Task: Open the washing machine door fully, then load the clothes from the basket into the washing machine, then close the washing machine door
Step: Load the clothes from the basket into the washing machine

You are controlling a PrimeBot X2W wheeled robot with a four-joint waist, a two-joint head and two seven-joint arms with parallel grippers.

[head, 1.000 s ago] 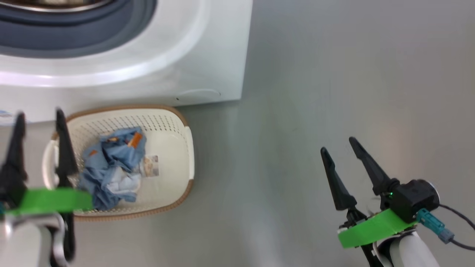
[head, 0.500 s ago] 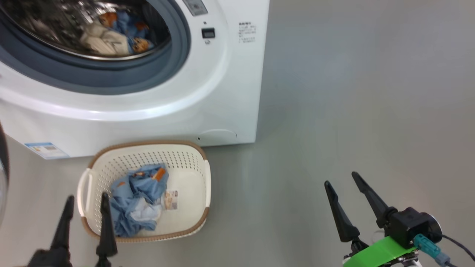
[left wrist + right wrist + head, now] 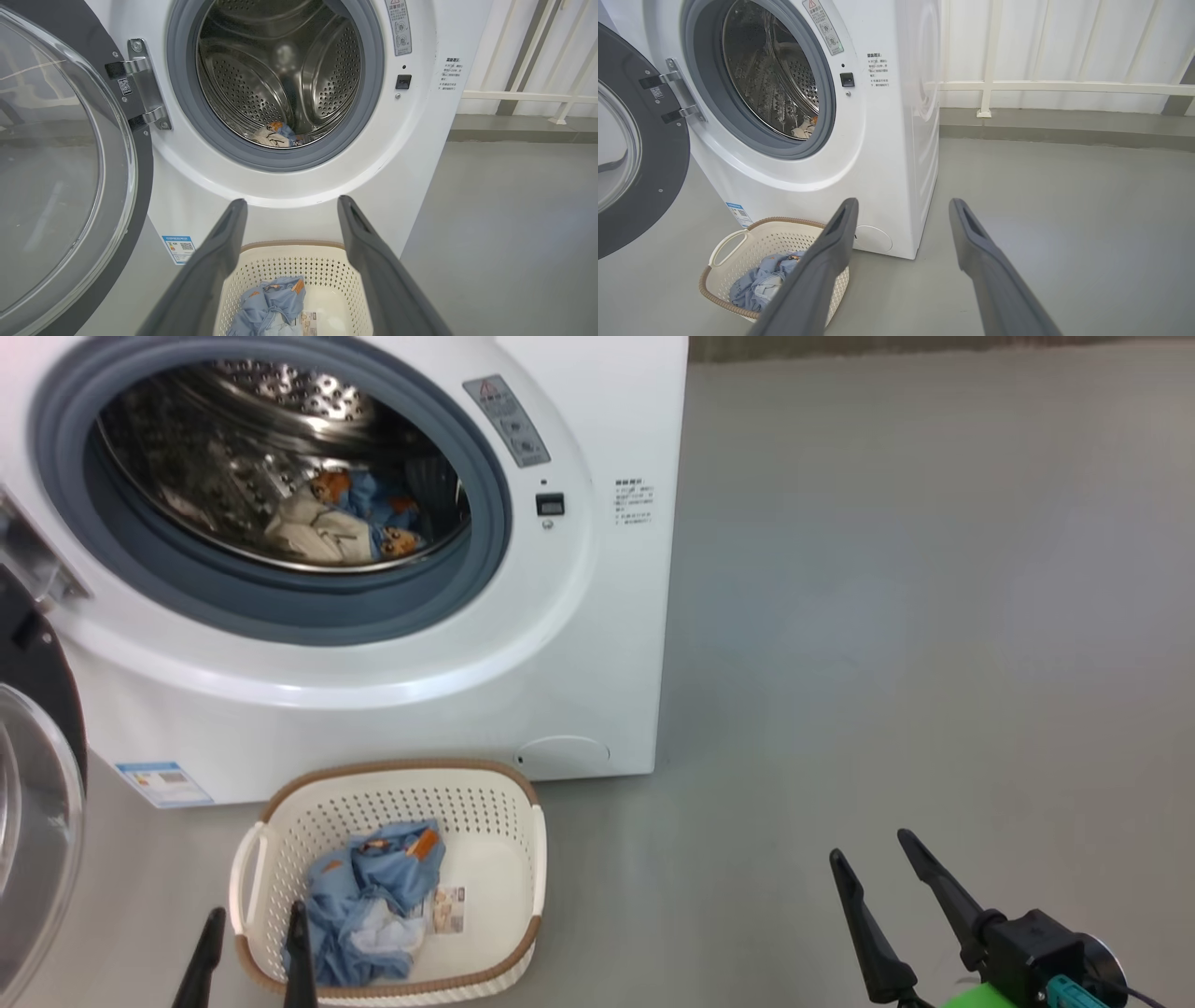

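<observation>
Left gripper (image 3: 255,917): fingers apart, empty, over near left rim of basket (image 3: 401,768).
Clothes (image 3: 373,905): blue heap with orange prints in basket's left half, just ahead of and below left gripper; more lie in drum (image 3: 233,448).
Basket: on floor (image 3: 887,663) at foot of washer (image 3: 597,635), touching or not unclear; long axis likely along washer front, judging by handle (image 3: 245,887).
Nearer arm: left; right gripper (image 3: 870,845) apart, empty, well off right.
Door (image 3: 60,154): swung wide, left.
Writing: blue label (image 3: 179,247) with QR code, warning sticker (image 3: 509,420); text unreadable.
</observation>
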